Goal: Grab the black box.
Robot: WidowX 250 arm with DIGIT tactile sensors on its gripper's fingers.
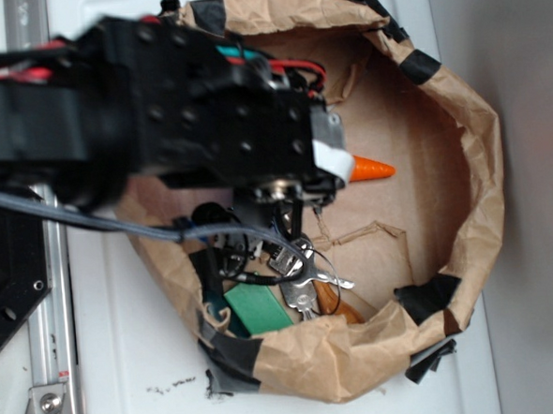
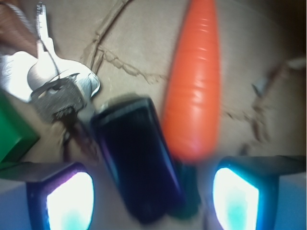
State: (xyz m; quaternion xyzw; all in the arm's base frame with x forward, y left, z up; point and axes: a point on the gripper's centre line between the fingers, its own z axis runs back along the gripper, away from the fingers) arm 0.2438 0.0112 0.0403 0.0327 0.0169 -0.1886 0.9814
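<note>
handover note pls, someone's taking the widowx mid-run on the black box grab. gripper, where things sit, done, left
Gripper: open, nothing held, low inside the paper bag.
Black box: lying on the bag floor between the fingers, nearer the left one in the wrist view. Carrot lies right beside it; keys and the green block sit to its left.
Done: gripper lined up over the box.
Left: close on the box without catching the carrot, then lift.

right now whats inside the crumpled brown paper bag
Wrist view: a glossy black box beside an orange toy carrot, metal keys and a green block lie in the brown paper bag. The open gripper brackets the box. The arm covers part of the bag.
</note>
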